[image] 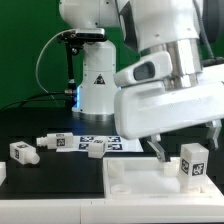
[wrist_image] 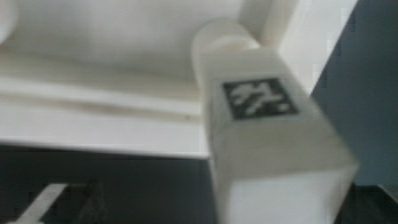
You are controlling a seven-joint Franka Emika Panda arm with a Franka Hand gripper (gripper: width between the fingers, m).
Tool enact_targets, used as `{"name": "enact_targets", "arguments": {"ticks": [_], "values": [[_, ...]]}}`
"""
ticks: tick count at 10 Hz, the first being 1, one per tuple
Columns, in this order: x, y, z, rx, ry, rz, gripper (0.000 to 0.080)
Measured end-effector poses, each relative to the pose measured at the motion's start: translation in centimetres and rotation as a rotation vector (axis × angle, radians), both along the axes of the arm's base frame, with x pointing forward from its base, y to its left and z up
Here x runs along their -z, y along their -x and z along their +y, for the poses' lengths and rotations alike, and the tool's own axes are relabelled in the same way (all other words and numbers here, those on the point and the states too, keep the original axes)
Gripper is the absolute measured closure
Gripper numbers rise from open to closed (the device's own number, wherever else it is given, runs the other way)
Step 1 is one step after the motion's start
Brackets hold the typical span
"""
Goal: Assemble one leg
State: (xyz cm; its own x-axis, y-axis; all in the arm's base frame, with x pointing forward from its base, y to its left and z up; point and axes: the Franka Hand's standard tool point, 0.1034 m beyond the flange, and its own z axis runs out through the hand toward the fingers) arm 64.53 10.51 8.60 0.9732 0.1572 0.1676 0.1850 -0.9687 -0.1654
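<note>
A leg (image: 193, 161) stands upright on the right part of the large flat white panel (image: 130, 182), a tag on its front face. My gripper (image: 187, 144) hangs right over it, open, with one dark finger (image: 160, 149) apart from the leg on the exterior view's left and the other at the right edge. The wrist view shows the same leg (wrist_image: 267, 120) very close, with its tag, and the panel's raised rim (wrist_image: 89, 95) behind it. My fingertips do not show clearly there.
Several more legs lie on the black table at the exterior view's left: one (image: 22, 152), one (image: 55, 141), one (image: 95, 148). The marker board (image: 118, 143) lies behind the panel. The robot base (image: 97, 85) stands at the back, before a green wall.
</note>
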Motion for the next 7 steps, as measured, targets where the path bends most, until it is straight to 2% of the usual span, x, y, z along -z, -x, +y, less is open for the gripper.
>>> {"name": "enact_targets", "arguments": {"ticks": [1,3,4,6,7], "values": [[0.39,-0.18,0.86,-0.003,-0.004,0.049,0.0151],[1.27,0.59,0.82,-0.024,-0.004,0.182,0.0151],[1.16,0.17,0.86,-0.015,-0.007,0.162,0.0151],[1.24,0.24,0.89,-0.006,-0.007,0.166,0.0416],[1.24,0.18,0.58,0.031,-0.004,0.171,0.0416]]}}
